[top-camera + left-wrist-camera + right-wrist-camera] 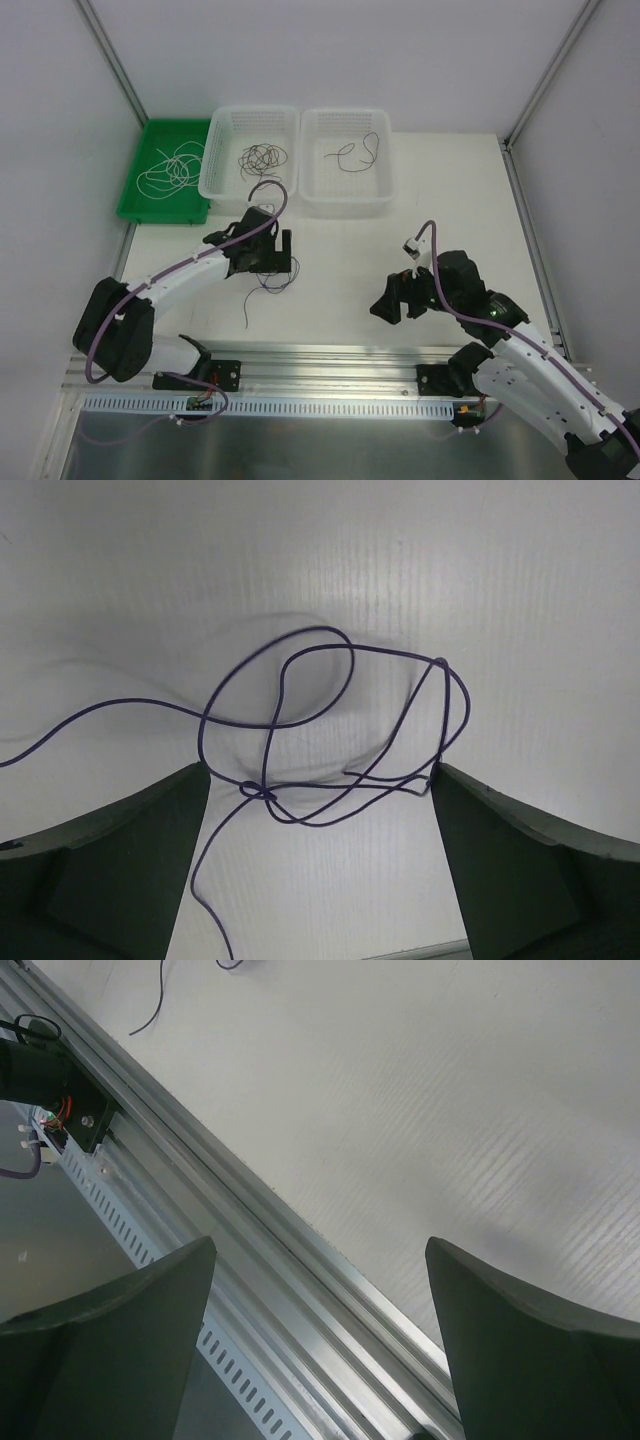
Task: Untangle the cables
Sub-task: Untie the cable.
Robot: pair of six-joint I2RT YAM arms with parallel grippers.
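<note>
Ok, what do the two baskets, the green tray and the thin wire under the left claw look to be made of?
The left basket and right basket look like white moulded plastic, judging by their slotted lattice walls. The green tray also seems plastic, with a smooth, slightly glossy rim. The wire has a purple sheath, probably plastic insulation. It is limp enough to lie in loose curls with a small knot. Its core is not visible.

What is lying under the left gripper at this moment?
A thin purple cable in loose loops with one small knot, on the white table, between open fingers. From above, the left gripper covers most of it.
</note>
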